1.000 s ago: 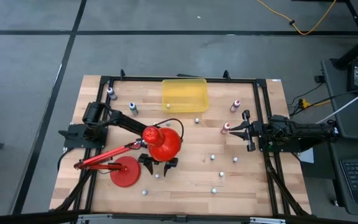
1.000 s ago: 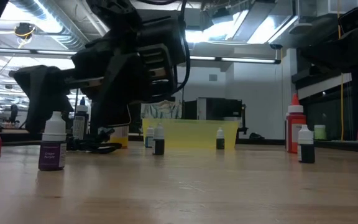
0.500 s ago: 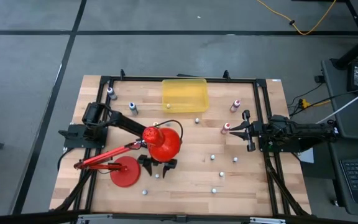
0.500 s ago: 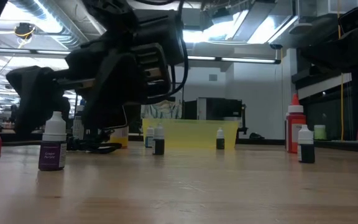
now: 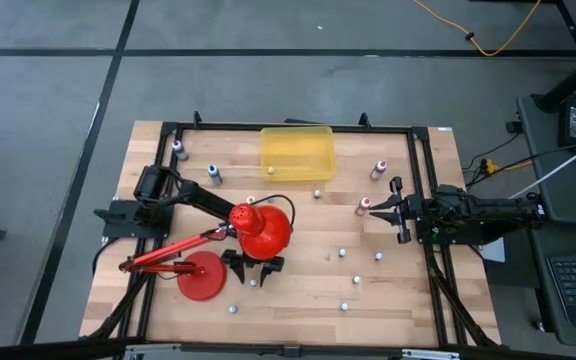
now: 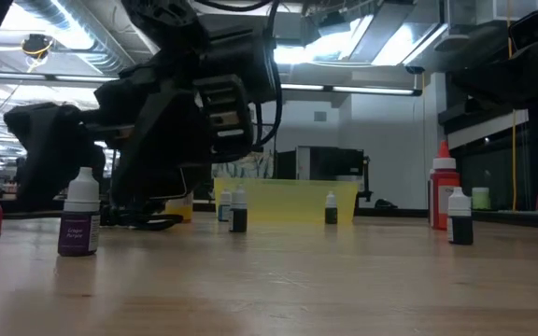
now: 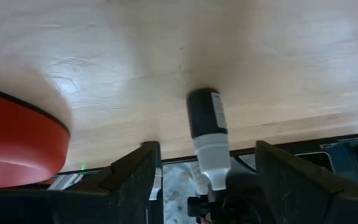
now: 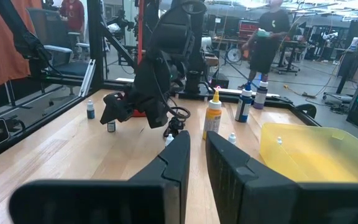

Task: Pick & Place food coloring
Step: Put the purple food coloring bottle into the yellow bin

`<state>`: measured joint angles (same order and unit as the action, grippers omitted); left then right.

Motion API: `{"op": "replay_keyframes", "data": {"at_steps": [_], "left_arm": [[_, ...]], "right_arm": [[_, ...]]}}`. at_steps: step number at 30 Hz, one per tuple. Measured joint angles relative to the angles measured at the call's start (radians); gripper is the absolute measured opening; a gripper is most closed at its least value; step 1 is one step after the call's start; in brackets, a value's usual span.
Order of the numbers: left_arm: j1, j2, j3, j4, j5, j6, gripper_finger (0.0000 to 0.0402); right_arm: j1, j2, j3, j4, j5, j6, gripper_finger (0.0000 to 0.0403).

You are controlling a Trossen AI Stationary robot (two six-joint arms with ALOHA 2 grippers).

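A dark food coloring bottle [image 7: 205, 121] with a white cap stands upright on the wooden table, near the red lamp's base. My left gripper [image 5: 253, 268] is open and slants down at it; one finger [image 7: 135, 177] stands on each side of the bottle, apart from it. More food coloring bottles [image 5: 356, 280] stand scattered over the table's right half and far left [image 5: 180, 150]. My right gripper [image 5: 400, 212] waits slightly open at the table's right edge, level and holding nothing.
A red desk lamp arches over my left arm, its head [image 5: 264, 230] just above the wrist and its round base [image 5: 200, 276] beside the gripper. A translucent yellow bin [image 5: 296, 152] sits at the far edge. Larger bottles [image 6: 444, 191] stand at the right.
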<state>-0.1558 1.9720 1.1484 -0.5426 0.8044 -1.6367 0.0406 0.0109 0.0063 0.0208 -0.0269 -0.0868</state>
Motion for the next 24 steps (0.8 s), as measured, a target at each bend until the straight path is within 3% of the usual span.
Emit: {"op": "replay_keyframes", "data": {"at_steps": [24], "left_arm": [[0.0, 0.0, 0.0, 0.042, -0.017, 0.027, 0.0087]], "right_arm": [[0.0, 0.0, 0.0, 0.0, 0.0, 0.0, 0.0056]]}}
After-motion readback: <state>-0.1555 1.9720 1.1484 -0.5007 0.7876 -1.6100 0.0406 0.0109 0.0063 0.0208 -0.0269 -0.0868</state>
